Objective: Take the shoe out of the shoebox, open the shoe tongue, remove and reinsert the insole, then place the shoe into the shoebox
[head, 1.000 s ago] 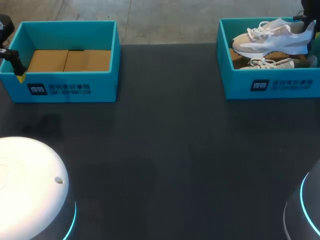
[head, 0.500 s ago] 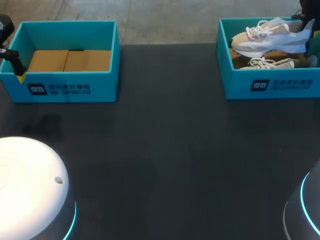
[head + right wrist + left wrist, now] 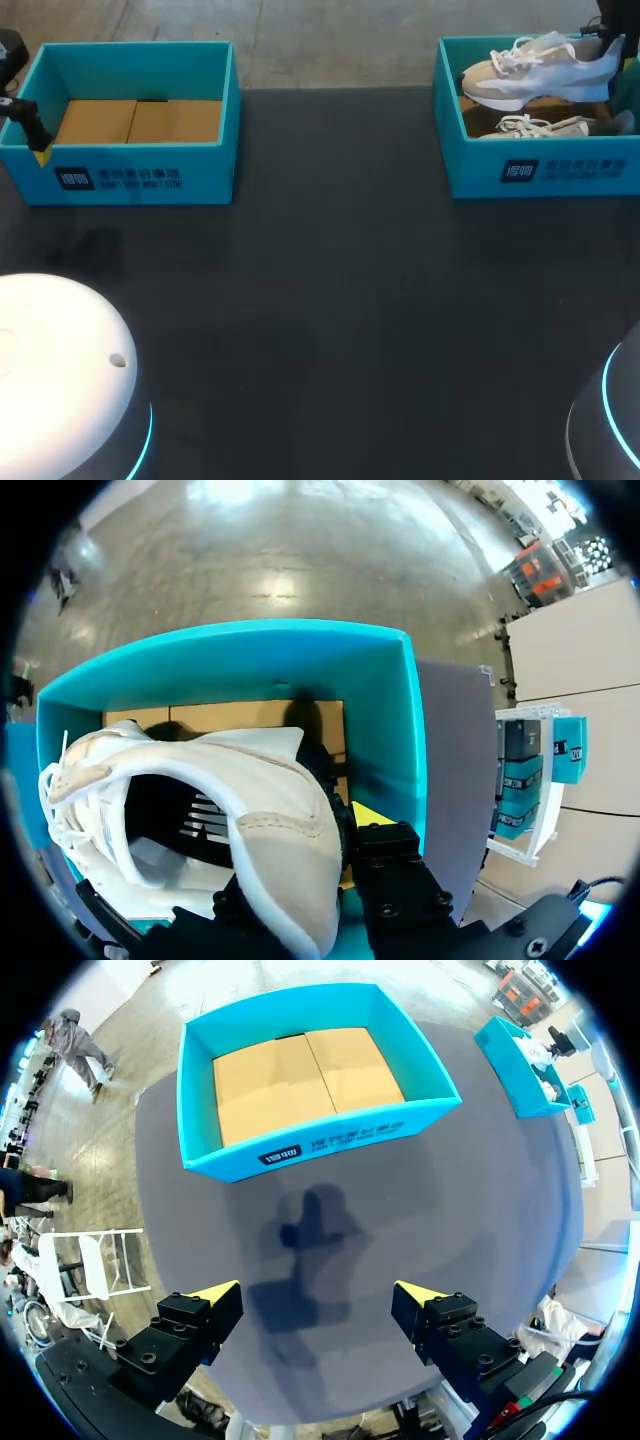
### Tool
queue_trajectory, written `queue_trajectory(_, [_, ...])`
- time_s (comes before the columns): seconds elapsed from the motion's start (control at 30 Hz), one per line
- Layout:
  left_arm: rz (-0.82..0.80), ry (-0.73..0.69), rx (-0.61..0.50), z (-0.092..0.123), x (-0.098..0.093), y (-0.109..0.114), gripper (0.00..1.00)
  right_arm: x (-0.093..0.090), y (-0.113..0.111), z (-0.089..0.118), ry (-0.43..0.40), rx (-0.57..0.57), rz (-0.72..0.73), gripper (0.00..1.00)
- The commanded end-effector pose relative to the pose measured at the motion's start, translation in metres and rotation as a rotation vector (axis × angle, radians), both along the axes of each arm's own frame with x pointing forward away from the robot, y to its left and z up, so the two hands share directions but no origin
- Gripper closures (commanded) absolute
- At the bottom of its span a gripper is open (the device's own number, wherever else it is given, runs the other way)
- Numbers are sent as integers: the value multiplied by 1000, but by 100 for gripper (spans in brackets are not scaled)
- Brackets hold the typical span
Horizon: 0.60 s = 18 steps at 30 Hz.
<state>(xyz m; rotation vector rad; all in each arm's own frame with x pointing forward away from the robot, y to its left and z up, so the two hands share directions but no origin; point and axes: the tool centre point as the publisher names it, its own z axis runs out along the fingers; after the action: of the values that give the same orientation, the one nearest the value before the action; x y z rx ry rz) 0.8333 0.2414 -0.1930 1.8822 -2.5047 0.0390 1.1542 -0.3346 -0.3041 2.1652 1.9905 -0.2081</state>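
A white and tan shoe (image 3: 540, 70) hangs tilted above the right teal shoebox (image 3: 545, 172), its heel toward the box's far right corner. My right gripper (image 3: 606, 44) is shut on that heel. In the right wrist view the heel (image 3: 285, 840) fills the space between the fingers (image 3: 372, 817), with the box wall (image 3: 385, 710) ahead. A second shoe (image 3: 540, 127) lies on the box floor below. My left gripper (image 3: 317, 1295) stands open over bare table, apart from the left teal box (image 3: 310, 1145); in the head view it (image 3: 30, 128) is at that box's left end.
The left teal box (image 3: 130, 160) holds only a flat cardboard liner (image 3: 135, 120). The dark table (image 3: 330, 300) stretches wide between the two boxes. Both arm bases sit at the near corners.
The held shoe has shifted a little over the right box and tilted. The left arm has not moved.
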Motion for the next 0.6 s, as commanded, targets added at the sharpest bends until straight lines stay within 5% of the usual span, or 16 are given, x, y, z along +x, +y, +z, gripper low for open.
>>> queue_trajectory(0.03, [0,2,2,0,0,0,0,10,-3,-8,19,7,-4,100])
queue_trajectory(0.6, [0,2,2,0,0,0,0,18,-6,-31,-2,4,-17,100])
